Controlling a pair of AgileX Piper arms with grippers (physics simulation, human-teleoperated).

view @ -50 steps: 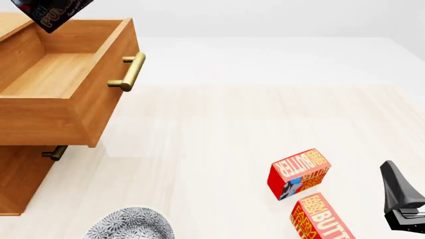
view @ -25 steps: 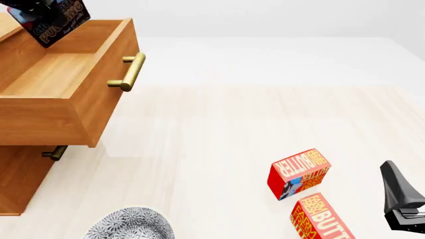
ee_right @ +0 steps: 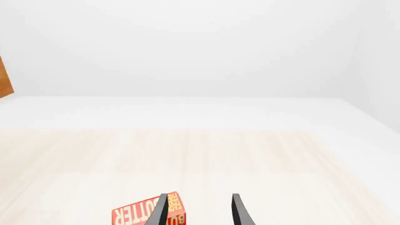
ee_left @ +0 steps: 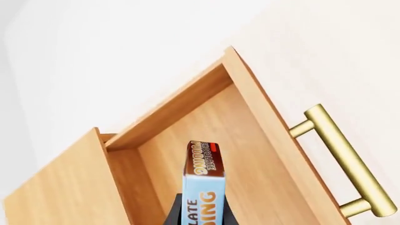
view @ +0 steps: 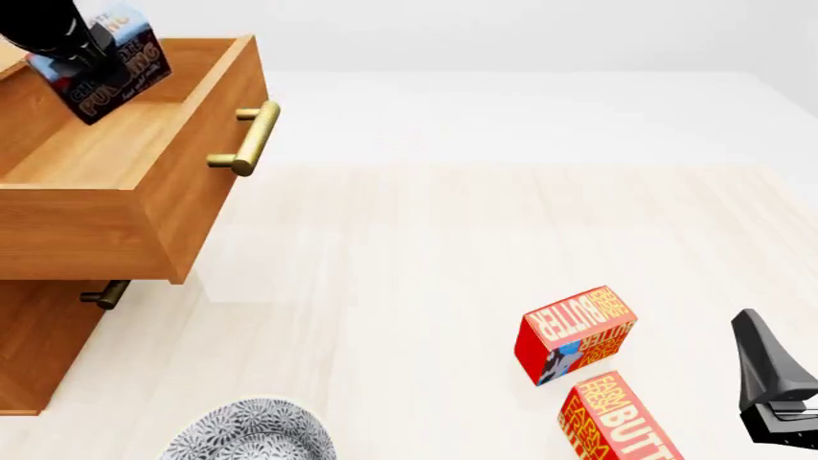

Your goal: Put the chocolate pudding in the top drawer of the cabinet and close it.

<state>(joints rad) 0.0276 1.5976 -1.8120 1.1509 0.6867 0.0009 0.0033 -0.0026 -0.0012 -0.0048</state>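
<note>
The top drawer [view: 115, 182] of the cabinet [view: 38, 335] stands pulled out, its wooden floor bare, which leaves room for something to go in from above. Over its rear part the left pincer [view: 79, 48] grasps the chocolate pudding [view: 109, 69], clenched on the box's light blue half so the brown half points down into the drawer. The box hangs tilted and is not yet touching the drawer floor; the left wrist view looks down along it at the bare wood beneath, so the hold looks meant for a straight drop inside the walls. Lettering on the box reads in part "PUDDING", with "CHOCOLATE" on the narrow end in the left wrist view. The brass handle [view: 249, 137] on the drawer front faces the open worktop [view: 422, 230], free to be pushed once the box is in.

Right of the drawer and nearer the camera, a patterned plate [view: 249, 436] shows at the picture's edge. Further right lie two butter boxes [view: 576, 331], red and orange, lettered "BUTTER", just beside each other. Beside them the right pincer [ee_right: 198, 211] waits released and empty, low over the worktop.
</note>
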